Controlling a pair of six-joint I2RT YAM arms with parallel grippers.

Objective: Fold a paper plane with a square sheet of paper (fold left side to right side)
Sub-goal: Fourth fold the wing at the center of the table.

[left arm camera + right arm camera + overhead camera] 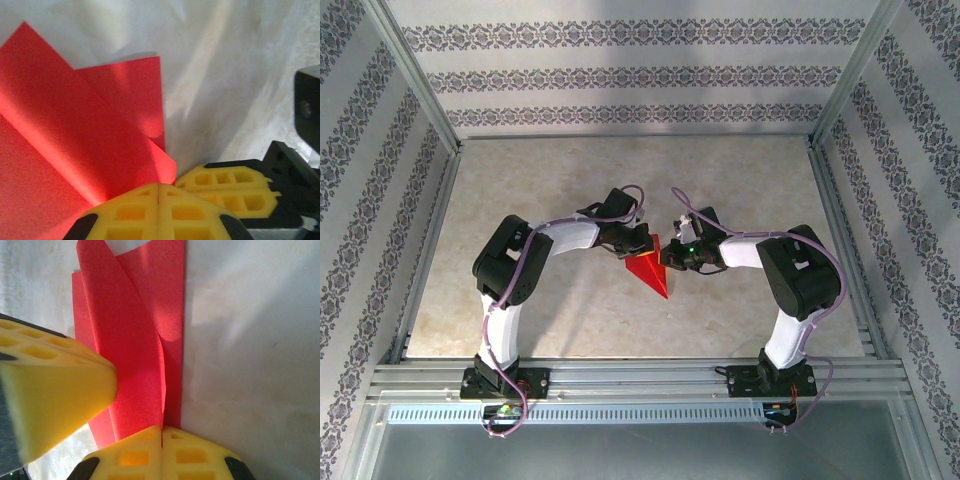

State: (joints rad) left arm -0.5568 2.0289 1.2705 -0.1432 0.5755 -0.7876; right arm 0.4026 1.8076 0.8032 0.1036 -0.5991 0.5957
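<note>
The red sheet of paper (pixel 648 268) lies mid-table, folded into a wedge whose tip points toward the near edge. My left gripper (pixel 642 245) is at the wedge's upper left corner and my right gripper (pixel 673 257) at its right edge, almost touching each other. In the left wrist view the left gripper (pixel 158 189) is shut, with a raised flap of the paper (pixel 75 125) running into its tips; the right arm's yellow fingers (pixel 235 190) sit just beside. In the right wrist view the right gripper (pixel 162 432) is shut on the edge of an upright fold of paper (pixel 135 340), with the left fingers (pixel 50 390) close on the left.
The beige table (pixel 570 190) is ringed by aluminium rails, with a wide rail (pixel 640 380) along the near edge where both arm bases are bolted. Patterned walls stand on three sides. Both elbows bend outward, left and right of the paper.
</note>
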